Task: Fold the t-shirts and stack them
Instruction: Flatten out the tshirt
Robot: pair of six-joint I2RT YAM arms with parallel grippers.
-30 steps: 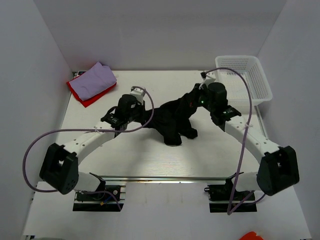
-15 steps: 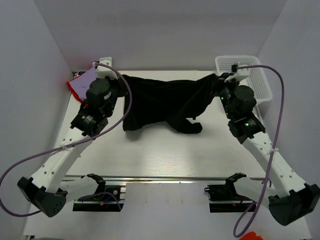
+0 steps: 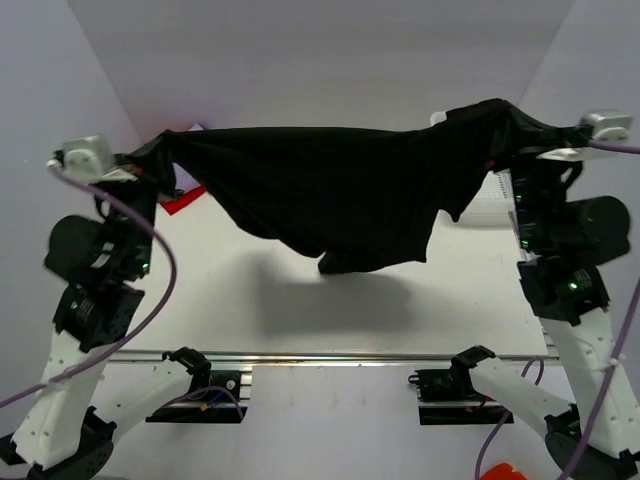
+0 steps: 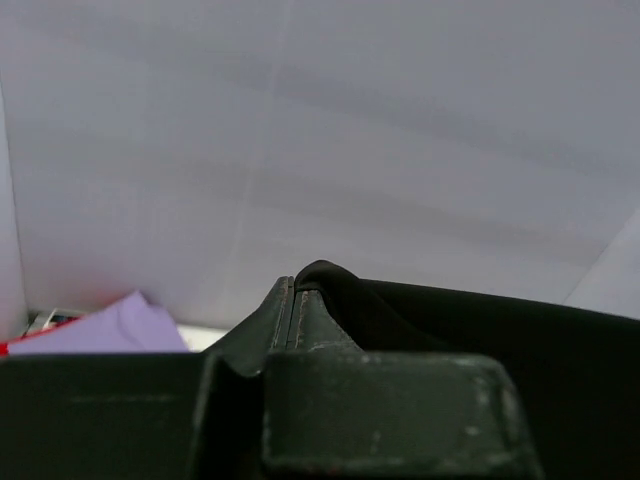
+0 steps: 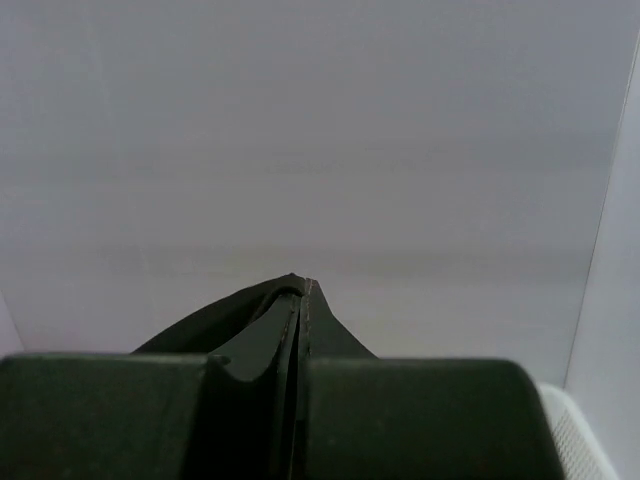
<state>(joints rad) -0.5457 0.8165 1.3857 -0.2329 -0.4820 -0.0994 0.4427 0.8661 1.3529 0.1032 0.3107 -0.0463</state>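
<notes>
The black t-shirt (image 3: 330,190) hangs stretched from upper left to upper right, its lower edge sagging at centre, apart from its shadow on the table (image 3: 300,320). The lavender t-shirt (image 4: 120,325) and red t-shirt (image 3: 180,203) lie at the far left. The left gripper (image 4: 292,300) and right gripper (image 5: 300,300) each pinch a top edge tight.

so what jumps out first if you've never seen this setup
The black t-shirt hangs stretched wide in the air above the table, sagging in the middle. The left gripper and right gripper are each shut on one upper end, far left and far right. A red t-shirt peeks out behind its left end.
</notes>
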